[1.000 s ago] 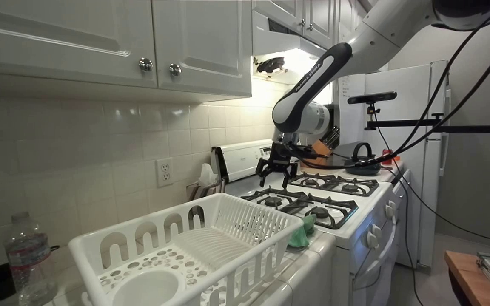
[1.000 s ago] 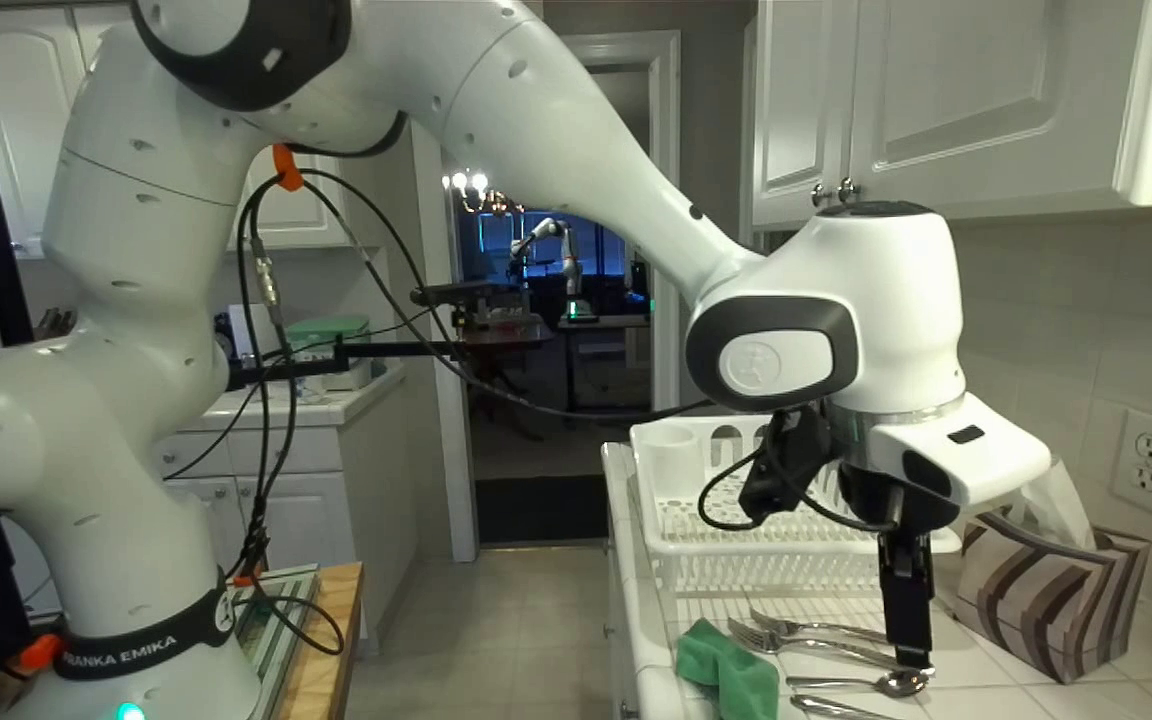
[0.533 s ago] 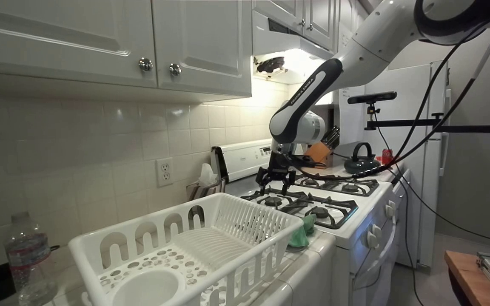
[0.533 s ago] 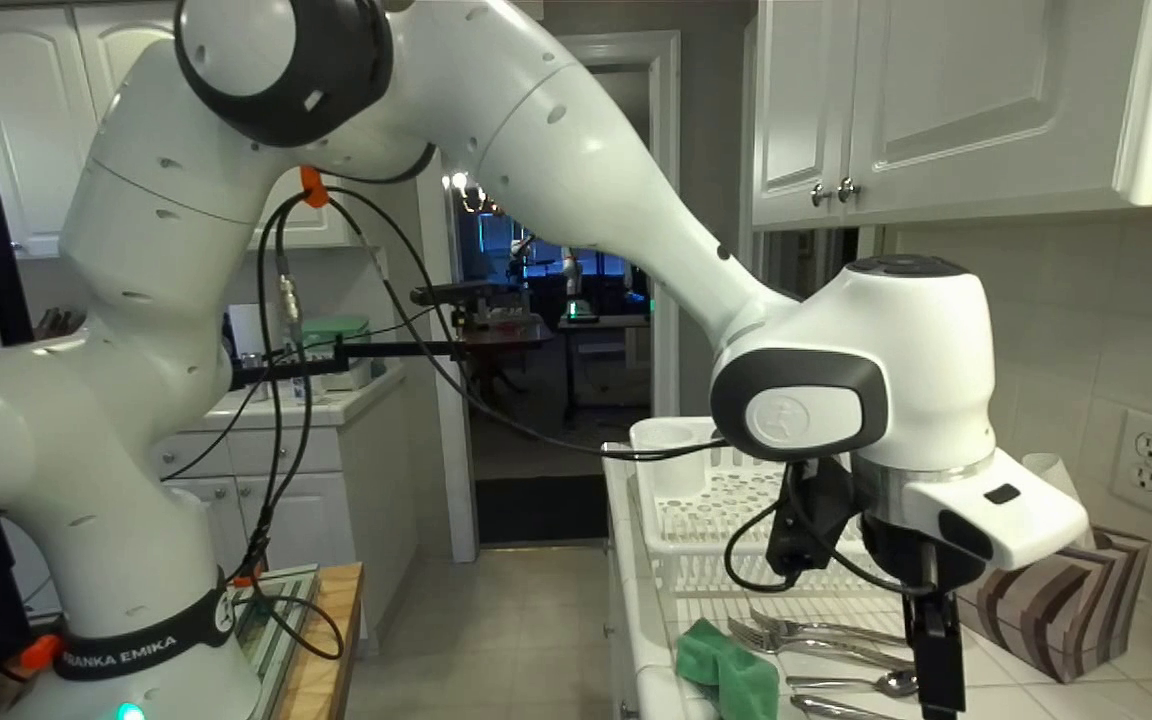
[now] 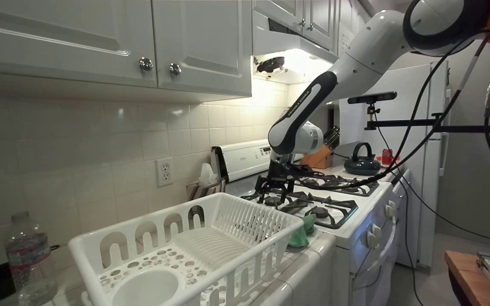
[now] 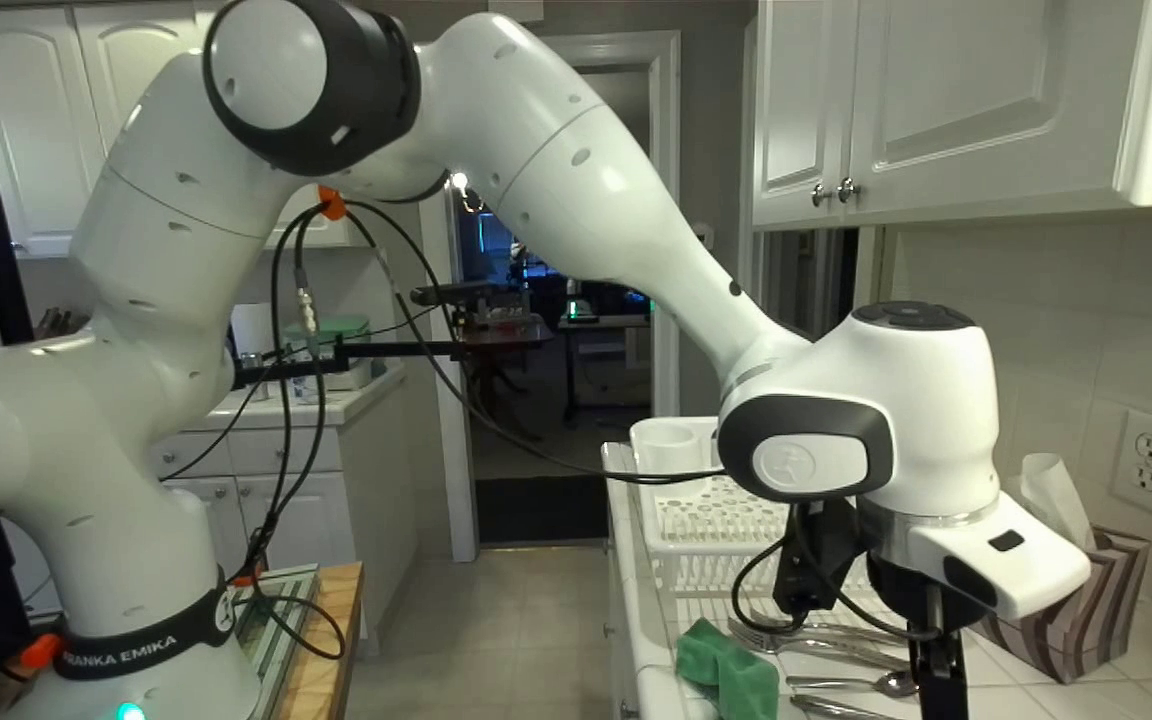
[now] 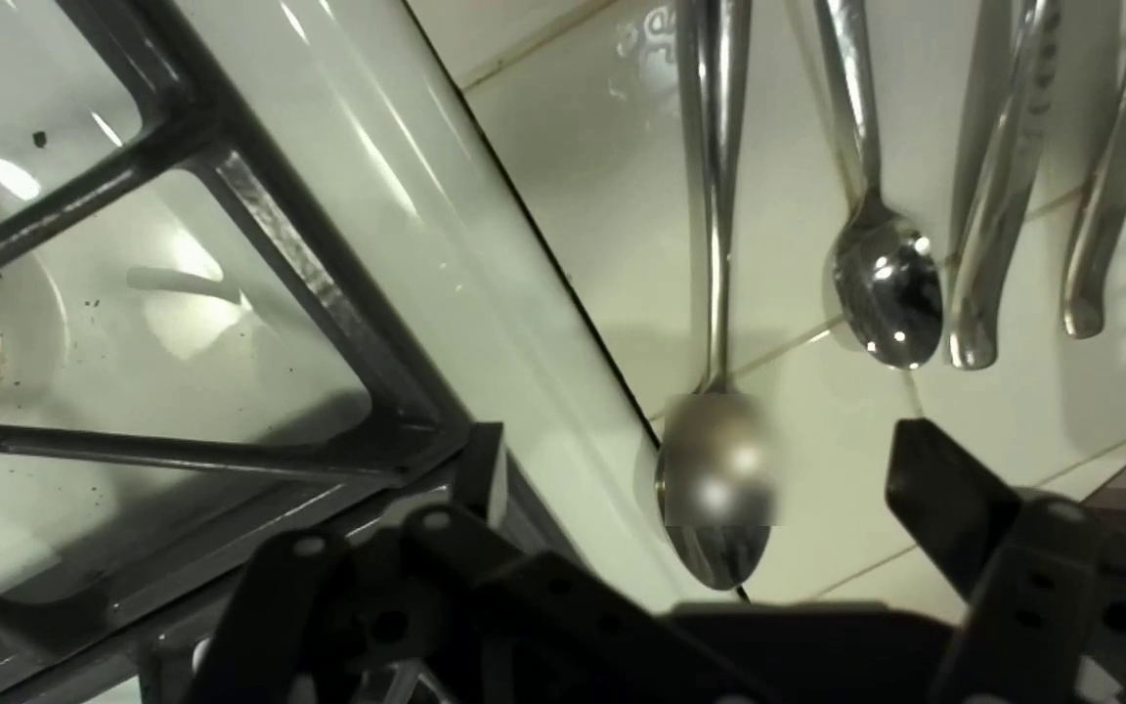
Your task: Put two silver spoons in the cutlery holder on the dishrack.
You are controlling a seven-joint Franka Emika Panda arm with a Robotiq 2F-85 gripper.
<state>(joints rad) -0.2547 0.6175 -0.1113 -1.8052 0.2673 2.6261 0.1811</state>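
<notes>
A silver spoon point(image 7: 716, 548) lies on the counter, its bowl over the seam beside the stove. Two handles meet at this bowl; I cannot tell whether a second spoon lies beneath. Another silver spoon point(image 7: 886, 288) lies to its right; it also shows in an exterior view point(image 6: 898, 684). My gripper point(image 7: 705, 469) is open and empty, pointing down, its fingers either side of the first bowl. It shows in an exterior view point(image 5: 273, 199); its height above the counter is unclear. The dishrack point(image 6: 706, 548) stands beyond. The white round cup point(image 6: 666, 455) in its corner looks like the cutlery holder.
Two fork handles point(image 7: 1003, 196) lie right of the spoons. The stove edge point(image 7: 485, 323) and a black burner grate point(image 7: 260, 225) are close on the left. A green cloth point(image 6: 726, 668) lies at the counter's front edge, and a striped tissue box point(image 6: 1076, 620) stands by the wall.
My gripper has come down toward the counter, still open, and moved slightly right in one of the exterior views. The cutlery and rack have not moved.
</notes>
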